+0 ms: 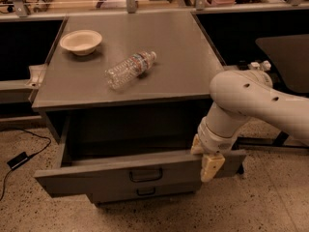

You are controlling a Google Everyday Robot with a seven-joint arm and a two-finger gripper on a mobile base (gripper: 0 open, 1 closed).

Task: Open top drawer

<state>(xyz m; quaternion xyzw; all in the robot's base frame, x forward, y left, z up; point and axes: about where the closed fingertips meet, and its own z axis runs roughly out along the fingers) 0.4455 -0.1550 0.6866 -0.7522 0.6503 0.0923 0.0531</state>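
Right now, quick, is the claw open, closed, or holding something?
Claw: at the right end of the top drawer front, over its upper edge; open.

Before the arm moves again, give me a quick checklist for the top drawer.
1. Top drawer pulled out, inside showing: ok.
2. Pincer at the right end of the drawer front's top edge: ok.
3. Pincer's hold on that front: cannot tell.
4. Bottle and bowl on the cabinet top, back from its front edge: ok.
5. Cable on the floor at left, apart from the drawer: ok.
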